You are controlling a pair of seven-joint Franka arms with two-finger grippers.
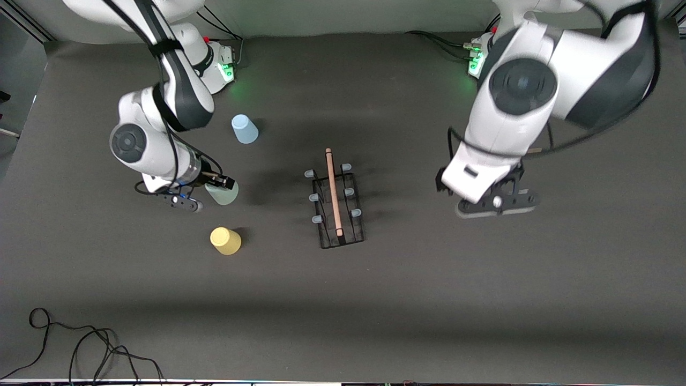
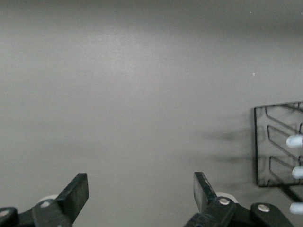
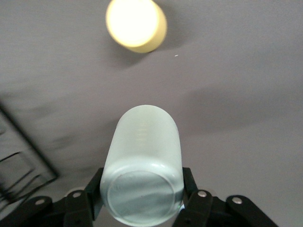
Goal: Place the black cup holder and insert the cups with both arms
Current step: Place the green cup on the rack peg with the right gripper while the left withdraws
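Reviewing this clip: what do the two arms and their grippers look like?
Both arms are glossy white, rounded segments with dark grey-black joint bands and round joint caps. Black cables run along each. The right gripper and left gripper are black with two flat fingers and silver screws. Green lights glow at both bases.

Left gripper (image 1: 498, 206) motion-blurred in front view, fingers hidden under wrist. Black cup holder (image 2: 279, 146) cut off by left wrist view's edge. Mint green cup (image 1: 224, 193) partly hidden by right gripper (image 1: 217, 182).

High front camera; wrist cameras close, sharing rack (image 1: 337, 206).
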